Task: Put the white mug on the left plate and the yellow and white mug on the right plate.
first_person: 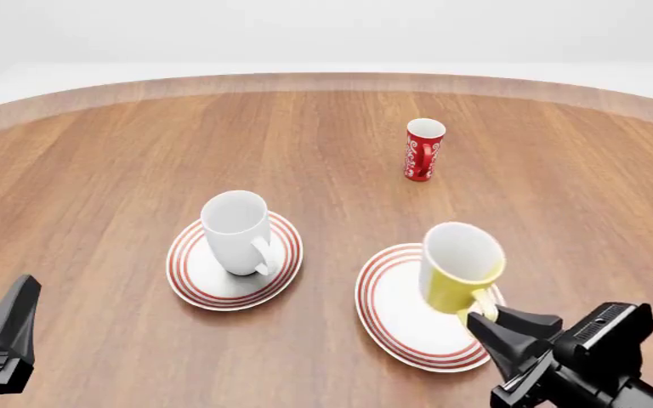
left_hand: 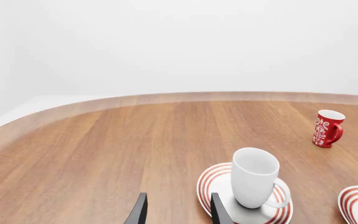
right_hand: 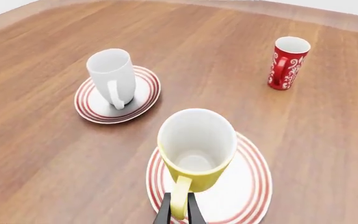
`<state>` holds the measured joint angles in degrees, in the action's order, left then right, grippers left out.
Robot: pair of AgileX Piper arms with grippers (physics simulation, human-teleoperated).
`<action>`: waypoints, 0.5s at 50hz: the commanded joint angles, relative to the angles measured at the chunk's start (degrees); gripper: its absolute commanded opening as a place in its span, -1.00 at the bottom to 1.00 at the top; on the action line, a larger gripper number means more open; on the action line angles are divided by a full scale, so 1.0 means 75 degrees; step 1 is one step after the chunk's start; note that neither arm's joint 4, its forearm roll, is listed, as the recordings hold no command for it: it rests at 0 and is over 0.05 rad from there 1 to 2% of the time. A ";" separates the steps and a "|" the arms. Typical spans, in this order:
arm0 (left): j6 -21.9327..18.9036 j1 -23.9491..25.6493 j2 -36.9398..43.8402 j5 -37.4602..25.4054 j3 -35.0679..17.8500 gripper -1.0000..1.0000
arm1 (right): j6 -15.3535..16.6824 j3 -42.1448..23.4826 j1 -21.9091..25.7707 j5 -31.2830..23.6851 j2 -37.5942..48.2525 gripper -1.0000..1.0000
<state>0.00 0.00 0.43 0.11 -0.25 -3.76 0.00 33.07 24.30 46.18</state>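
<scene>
The white mug (first_person: 235,231) stands upright on the left plate (first_person: 190,280); both also show in the left wrist view, mug (left_hand: 254,177) and plate (left_hand: 209,181). My left gripper (left_hand: 177,213) is open and empty, low at the near left (first_person: 9,340), apart from the plate. My right gripper (right_hand: 179,215) is shut on the handle of the yellow and white mug (right_hand: 196,149). It holds the mug (first_person: 459,268) over the right plate (first_person: 389,310). I cannot tell whether the mug's base touches the plate.
A slim red cup (first_person: 423,150) with white markings stands upright farther back, right of centre. The round wooden table's far edge (first_person: 326,81) curves across the back.
</scene>
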 commanded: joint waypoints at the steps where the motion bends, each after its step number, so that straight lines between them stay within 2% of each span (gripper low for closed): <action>1: 0.0000 0.0000 0.0000 0.0000 0.0000 1.00 | -0.0097 -0.0001 0.0064 0.0557 0.0704 -1.00; 25: 0.0000 0.0000 0.0000 0.0000 0.0000 1.00 | -0.0054 -0.0005 -0.0026 0.1133 0.1621 -1.00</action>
<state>0.00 0.00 0.43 0.11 -0.25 -3.86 0.00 33.05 30.66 55.30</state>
